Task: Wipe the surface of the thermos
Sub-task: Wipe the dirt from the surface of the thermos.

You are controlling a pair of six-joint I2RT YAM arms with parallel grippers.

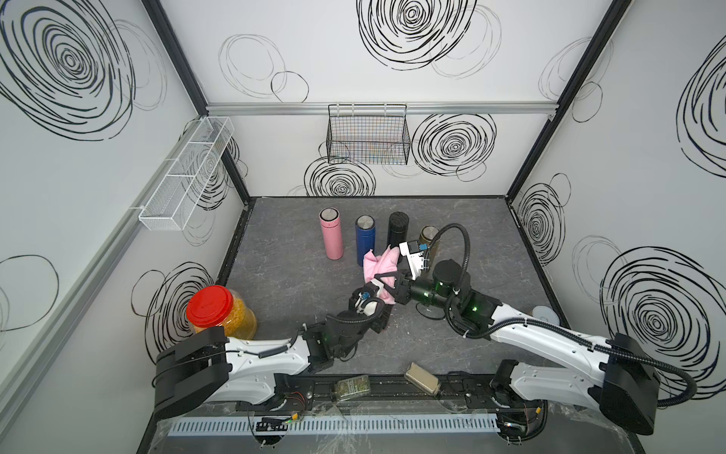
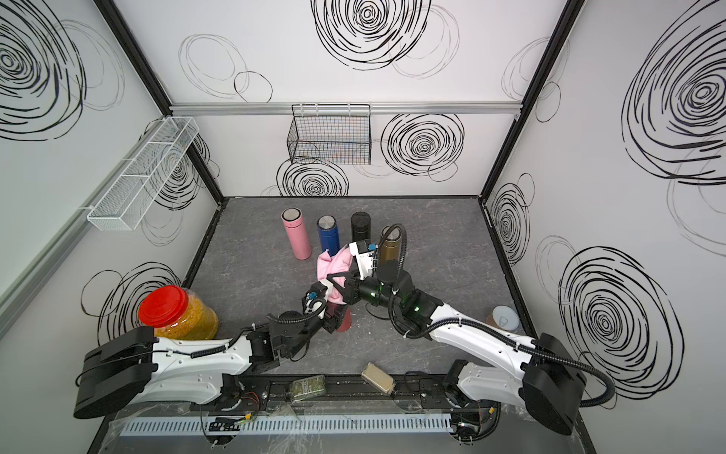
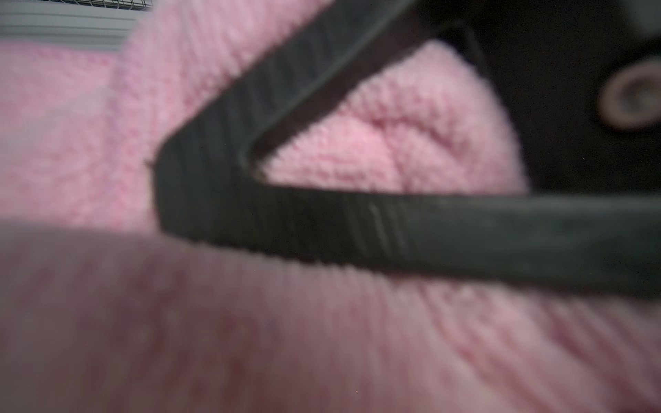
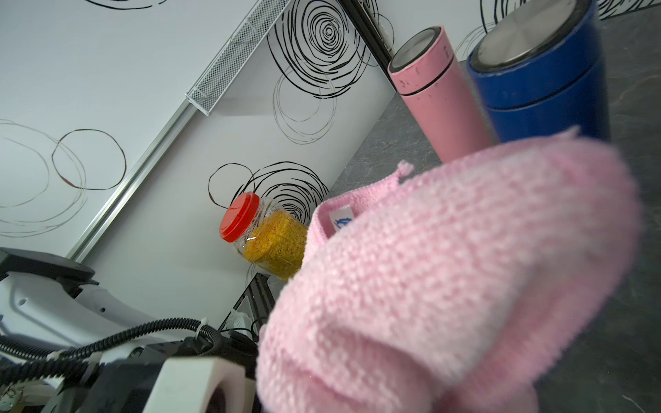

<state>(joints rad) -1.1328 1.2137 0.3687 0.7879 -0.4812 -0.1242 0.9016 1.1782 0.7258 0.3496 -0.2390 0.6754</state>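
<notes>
Far to the left of the cloth (image 1: 379, 265), a jar (image 1: 226, 314) with a red lid stands by the wall. Just left of the cloth, the left claw (image 2: 334, 316) is closed around a red thermos (image 2: 345, 321). That thermos sits right under the cloth and is mostly hidden. The cloth is pink. Just right of the cloth, the right claw (image 1: 380, 287) pinches the cloth tight. Behind the cloth stand a pink thermos (image 1: 332, 238), a blue thermos (image 1: 365, 243), a black thermos (image 1: 397, 232) and a gold thermos (image 2: 389, 245) in a row.
</notes>
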